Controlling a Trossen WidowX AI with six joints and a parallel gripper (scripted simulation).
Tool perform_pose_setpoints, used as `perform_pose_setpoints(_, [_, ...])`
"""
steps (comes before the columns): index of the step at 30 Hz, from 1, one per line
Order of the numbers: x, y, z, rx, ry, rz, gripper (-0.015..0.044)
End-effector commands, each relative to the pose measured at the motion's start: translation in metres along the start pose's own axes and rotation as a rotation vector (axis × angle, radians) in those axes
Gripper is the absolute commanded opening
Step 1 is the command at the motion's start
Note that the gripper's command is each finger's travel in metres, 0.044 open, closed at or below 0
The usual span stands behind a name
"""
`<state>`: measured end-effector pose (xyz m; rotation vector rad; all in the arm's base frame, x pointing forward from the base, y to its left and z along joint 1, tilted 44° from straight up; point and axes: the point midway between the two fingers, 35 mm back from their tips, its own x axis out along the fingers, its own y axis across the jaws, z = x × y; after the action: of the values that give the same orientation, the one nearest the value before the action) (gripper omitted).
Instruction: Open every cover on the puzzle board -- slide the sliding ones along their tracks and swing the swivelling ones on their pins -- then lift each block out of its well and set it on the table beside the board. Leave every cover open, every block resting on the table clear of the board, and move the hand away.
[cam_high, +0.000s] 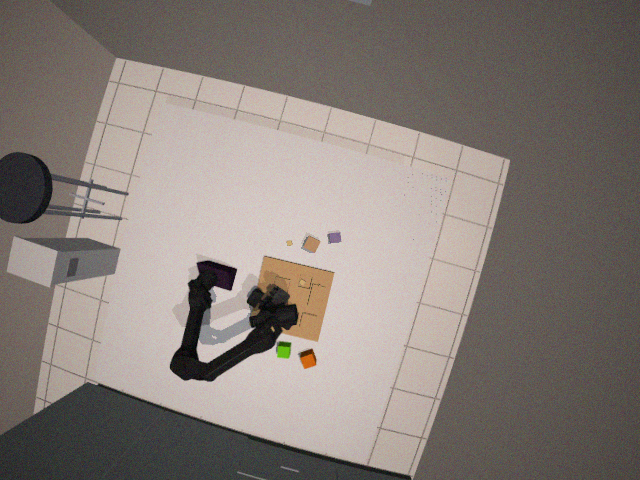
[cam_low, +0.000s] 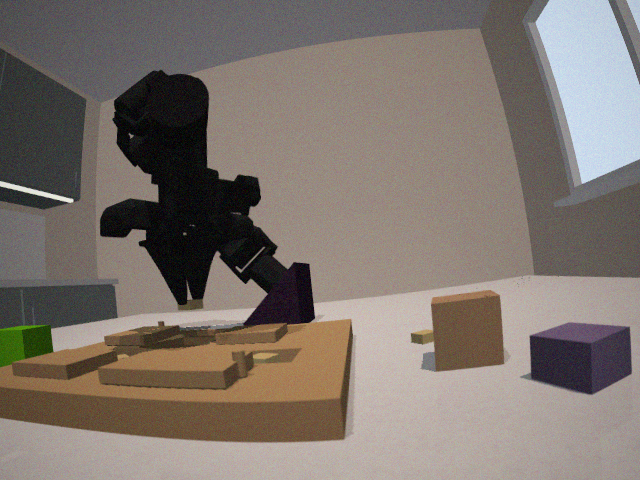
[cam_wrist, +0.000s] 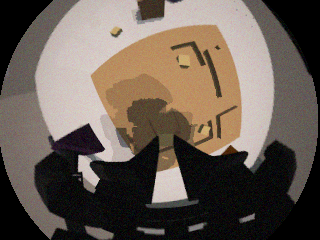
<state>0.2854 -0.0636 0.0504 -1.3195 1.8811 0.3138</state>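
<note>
The gripper (cam_high: 268, 305) (cam_low: 189, 303) (cam_wrist: 166, 140) is shut on a small yellowish block (cam_low: 190, 305) (cam_wrist: 166, 142), held above the near-arm part of the wooden puzzle board (cam_high: 324, 289) (cam_low: 323, 356) (cam_wrist: 135, 60). Raised wooden covers, one (cam_low: 165, 369) beside a short pin (cam_low: 239, 363) and another (cam_low: 250, 333) farther back, lie on the board. A yellow block (cam_high: 302, 283) (cam_low: 265, 357) (cam_wrist: 184, 61) shows in an uncovered well; a second one (cam_low: 123, 357) (cam_wrist: 204, 129) shows beside a cover. Another small yellow block (cam_high: 289, 242) (cam_low: 421, 336) (cam_wrist: 116, 31) rests on the table. The arm's shadow darkens the board below the gripper.
A tan block (cam_high: 311, 244) (cam_low: 467, 330) and a purple block (cam_high: 334, 237) (cam_low: 573, 356) stand beyond one board edge. A green block (cam_high: 283, 350) (cam_low: 24, 343) and an orange block (cam_high: 308, 359) (cam_wrist: 231, 150) stand beside the opposite edge. The arm's dark purple base (cam_high: 225, 276) (cam_low: 302, 294) is nearby.
</note>
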Motion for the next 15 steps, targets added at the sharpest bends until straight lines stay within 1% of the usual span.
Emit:
perform_pose_setpoints(1, [-0.012,-0.002,0.001,0.007,-0.007,-0.003,0.0080])
perform_pose_setpoints(15, [-0.047,-0.001,0.000,0.006,-0.007,-0.002,0.0080])
